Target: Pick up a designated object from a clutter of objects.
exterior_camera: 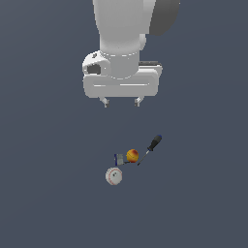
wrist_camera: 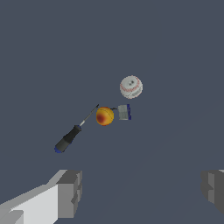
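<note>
1. Claw (exterior_camera: 121, 102): hangs well above the clutter, fingers spread wide, nothing between them.
2. Block (exterior_camera: 118, 159): small, grey, with a dark blue end face; lies on the tabletop (exterior_camera: 48, 193), no edge of which shows.
3. Neighbours: orange ball (exterior_camera: 132, 155) just beside the block; baseball (exterior_camera: 114, 176) near it on another side.
4. Screwdriver (exterior_camera: 150, 148): black handle, lies past the ball, shaft tip pointing towards it.

Flat, even, dim light fills both renders, with no cast shadows or glare. The white arm (exterior_camera: 128, 34) shows soft shading. Small objects look coarse and pixelated.
</note>
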{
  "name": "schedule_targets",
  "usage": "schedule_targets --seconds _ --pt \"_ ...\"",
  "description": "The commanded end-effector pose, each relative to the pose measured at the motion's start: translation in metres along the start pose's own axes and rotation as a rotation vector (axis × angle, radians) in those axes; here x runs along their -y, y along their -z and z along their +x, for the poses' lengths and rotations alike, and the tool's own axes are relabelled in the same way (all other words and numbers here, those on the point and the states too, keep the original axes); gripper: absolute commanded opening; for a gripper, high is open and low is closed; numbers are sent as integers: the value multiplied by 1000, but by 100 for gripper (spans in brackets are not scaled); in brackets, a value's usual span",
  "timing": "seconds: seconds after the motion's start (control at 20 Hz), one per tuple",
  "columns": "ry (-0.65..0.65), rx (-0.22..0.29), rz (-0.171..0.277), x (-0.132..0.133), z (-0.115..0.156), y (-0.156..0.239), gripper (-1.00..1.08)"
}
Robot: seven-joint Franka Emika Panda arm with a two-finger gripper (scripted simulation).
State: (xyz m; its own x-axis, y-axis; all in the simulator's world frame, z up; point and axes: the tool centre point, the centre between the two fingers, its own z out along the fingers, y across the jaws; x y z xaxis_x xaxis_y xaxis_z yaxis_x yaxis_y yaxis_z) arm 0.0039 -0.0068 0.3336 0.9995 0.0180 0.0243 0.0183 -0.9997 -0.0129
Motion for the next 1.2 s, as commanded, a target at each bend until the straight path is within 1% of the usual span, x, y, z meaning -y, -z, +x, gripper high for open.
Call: schedule_targets --seconds 0.0,0.15,0.5,0.8,1.15 --pt "0 0 0 0 0 0 100" --pt "-6 -5 3 -3 1 2 100" --pt "-29 -36 16 -21 6 15 100" --pt "-35 -34 17 -20 7 12 100" --pt "-109 -29 29 -17 12 -2 100"
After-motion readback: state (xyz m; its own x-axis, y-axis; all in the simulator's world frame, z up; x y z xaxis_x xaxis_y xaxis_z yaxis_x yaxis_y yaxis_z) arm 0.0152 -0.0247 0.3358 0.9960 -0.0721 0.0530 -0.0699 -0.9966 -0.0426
